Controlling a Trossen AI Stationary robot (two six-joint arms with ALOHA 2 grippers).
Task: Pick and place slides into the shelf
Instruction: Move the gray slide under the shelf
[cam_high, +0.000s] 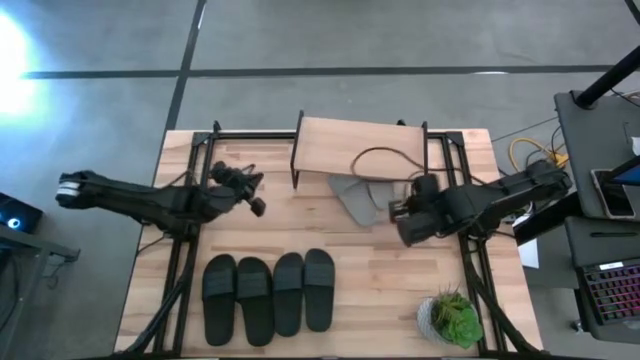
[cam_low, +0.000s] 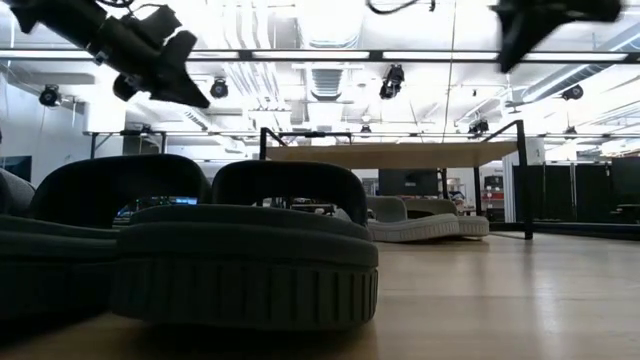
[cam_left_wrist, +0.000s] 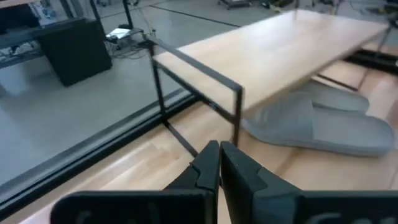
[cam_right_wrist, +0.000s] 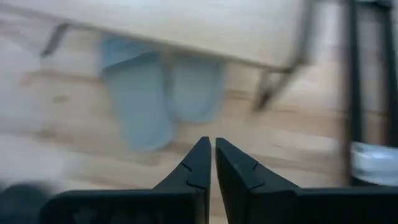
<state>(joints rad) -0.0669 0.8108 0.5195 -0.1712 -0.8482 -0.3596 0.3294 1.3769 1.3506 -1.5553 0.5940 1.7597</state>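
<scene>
overhead and side views of a two-arm workstation. the shelf (cam_high: 360, 145) is standing at the far middle of the wooden table (cam_high: 400, 290), its light plank top resting on thin black legs. the light grey slides (cam_high: 358, 196) are lying side by side under the middle of the shelf, their near ends sticking out past the plank's front edge; in the low view they are showing beneath the plank (cam_low: 420, 226), and the left wrist view (cam_left_wrist: 323, 121) and right wrist view (cam_right_wrist: 158, 93) are showing them in the same place. the four black slides (cam_high: 268, 293) are lying in a row near the front edge of the table, left of centre, well apart from the shelf; two of them are filling the foreground of the low view (cam_low: 200, 250).

the left gripper (cam_high: 252, 203) is hanging above the table just left of the shelf's front corner, fingers pressed together and holding nothing, as its wrist view is showing (cam_left_wrist: 219, 163). the right gripper (cam_high: 396, 210) is hanging above the table just beside the protruding grey slides, on their right; its fingers are likewise pressed together and empty (cam_right_wrist: 207, 158). a potted green plant (cam_high: 452, 318) is sitting at the table's near right corner. no brand, label or writing is readable on the slides, the shelf or the pot.
</scene>
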